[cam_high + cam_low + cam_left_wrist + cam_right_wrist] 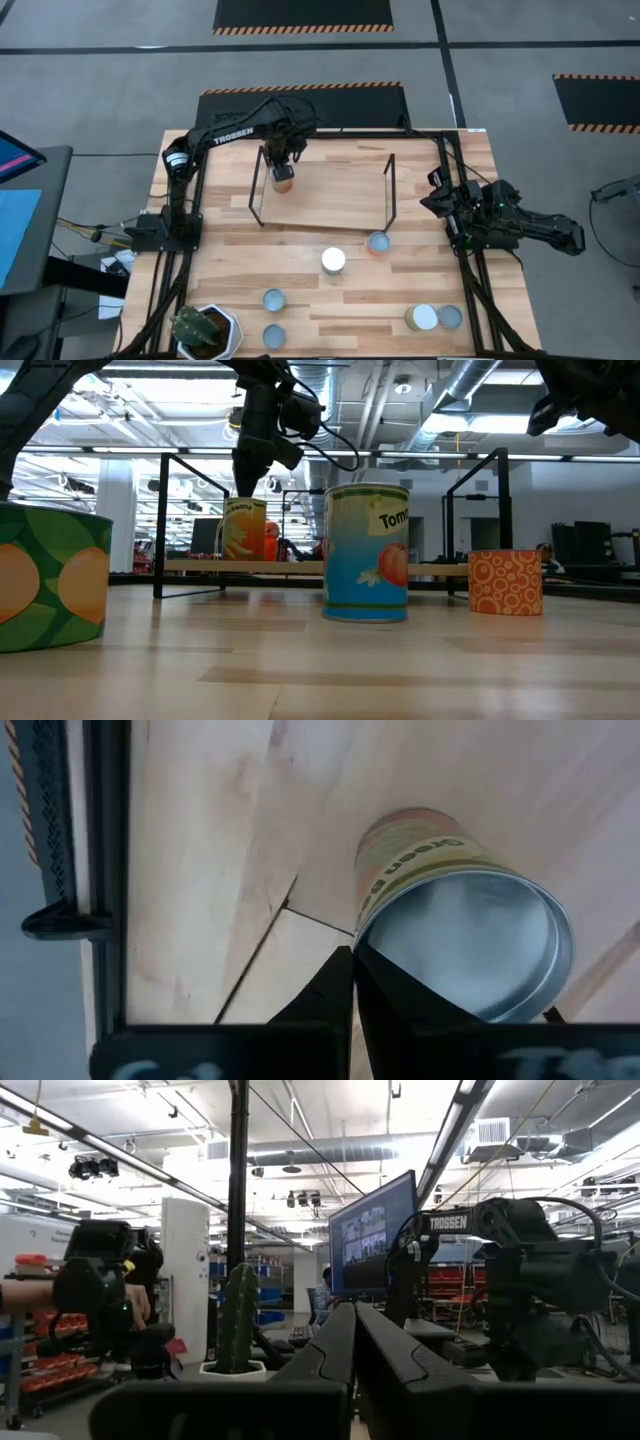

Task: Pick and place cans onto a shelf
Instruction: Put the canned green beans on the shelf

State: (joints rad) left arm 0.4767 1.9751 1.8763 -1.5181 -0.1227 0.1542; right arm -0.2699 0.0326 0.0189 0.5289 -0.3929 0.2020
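Observation:
The shelf (330, 200) is a light-wood board with black wire frames at its two short ends, at the table's far middle. A can with a yellow-green label and silvery top (460, 920) stands upright on the shelf's left end (283, 181), also in the low view (245, 530). My left gripper (352, 958) is shut and points down just over the can's top rim (243, 490). My right gripper (353, 1312) is shut and empty, level at the table's right edge (445, 205). Several other cans stand on the table: a white-topped one (333, 260) and a pale-blue one (378, 242). My left gripper's shut fingertips (375, 975) stand at the edge of the can's silvery top (375, 935), coming from above. I cannot tell whether they touch it. The can stands upright on the shelf board.
More cans stand near the front edge (273, 298) (273, 335) (424, 318) (450, 317). A white pot with a green plant (205, 330) is at the front left. The shelf's wire frames (392, 185) rise at both ends. In the low view a tomato can (367, 552) stands in front of the shelf.

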